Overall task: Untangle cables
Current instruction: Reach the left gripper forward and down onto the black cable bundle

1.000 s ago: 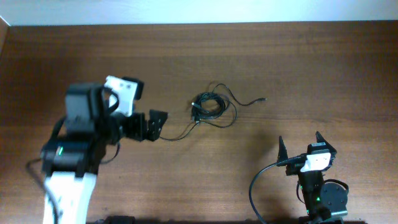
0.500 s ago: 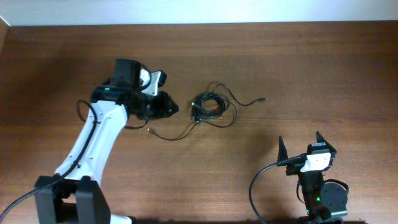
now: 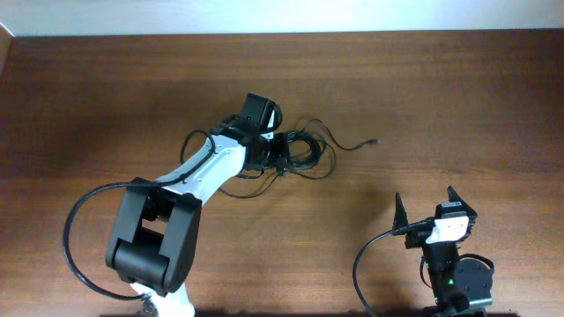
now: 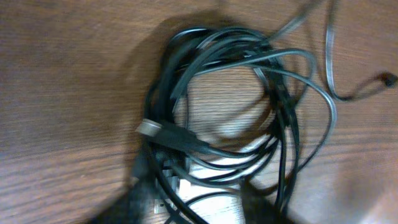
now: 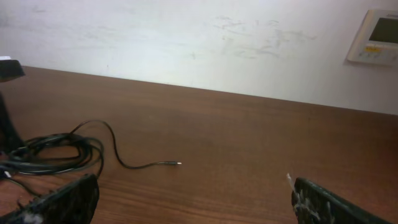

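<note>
While my left gripper (image 3: 276,151) is closing over the knotted cables (image 3: 304,148) mid-counter (image 3: 458,97), I fear it may pinch several strands together and so tighten the knot. The right gripper (image 3: 426,199) waits released, well apart.

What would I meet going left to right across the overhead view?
Left arm's dark shoulder → knotted cables → loose plug end → right gripper. The left gripper overlaps the knot, so it is left out.

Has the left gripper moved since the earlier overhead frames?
Yes. The left gripper travelled right across the table, reaching the left edge of the cables.
</note>
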You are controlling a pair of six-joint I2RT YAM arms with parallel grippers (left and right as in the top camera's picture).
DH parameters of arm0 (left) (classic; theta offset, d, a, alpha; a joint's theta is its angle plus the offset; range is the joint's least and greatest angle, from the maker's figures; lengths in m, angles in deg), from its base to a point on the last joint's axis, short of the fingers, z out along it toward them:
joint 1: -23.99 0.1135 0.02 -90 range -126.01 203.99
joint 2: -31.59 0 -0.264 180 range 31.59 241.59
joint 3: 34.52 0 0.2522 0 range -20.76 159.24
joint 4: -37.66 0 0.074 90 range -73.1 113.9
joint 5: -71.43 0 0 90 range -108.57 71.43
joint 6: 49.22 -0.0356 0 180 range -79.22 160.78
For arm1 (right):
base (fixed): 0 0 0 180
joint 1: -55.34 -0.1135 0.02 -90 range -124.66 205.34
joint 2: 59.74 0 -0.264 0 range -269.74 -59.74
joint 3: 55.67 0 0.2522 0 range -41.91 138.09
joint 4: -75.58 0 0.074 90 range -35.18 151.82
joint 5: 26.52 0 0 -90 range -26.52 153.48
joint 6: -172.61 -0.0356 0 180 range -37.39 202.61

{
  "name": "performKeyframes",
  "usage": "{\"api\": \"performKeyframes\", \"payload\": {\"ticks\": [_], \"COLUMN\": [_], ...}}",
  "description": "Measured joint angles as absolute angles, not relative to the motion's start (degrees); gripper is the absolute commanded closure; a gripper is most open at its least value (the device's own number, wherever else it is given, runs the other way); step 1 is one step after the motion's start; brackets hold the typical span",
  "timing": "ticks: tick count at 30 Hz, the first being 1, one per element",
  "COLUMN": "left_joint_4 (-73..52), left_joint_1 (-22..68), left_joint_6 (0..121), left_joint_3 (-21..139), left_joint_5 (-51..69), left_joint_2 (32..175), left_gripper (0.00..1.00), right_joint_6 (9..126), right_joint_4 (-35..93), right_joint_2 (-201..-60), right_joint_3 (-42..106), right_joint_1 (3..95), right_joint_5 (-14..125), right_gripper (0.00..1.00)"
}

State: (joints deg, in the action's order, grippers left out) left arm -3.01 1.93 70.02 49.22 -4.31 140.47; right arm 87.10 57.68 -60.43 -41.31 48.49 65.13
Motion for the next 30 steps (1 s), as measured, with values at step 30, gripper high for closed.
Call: {"api": "performKeyframes", "payload": {"ticks": [30], "left_joint_4": [-31.1], "left_joint_1": [-1.0], "left_joint_6": [57.1], "left_joint_3": [67.7], "left_joint_5": [-24.8], "left_joint_2": [145.2], "left_gripper": [0.67], "right_joint_6": [87.1], "right_joint_4": [57.7], "right_joint_2": [-60.4], "right_joint_3": [-41.3], "right_joint_1": [48.5], "right_joint_5": [65.1], "right_gripper": [0.01]}}
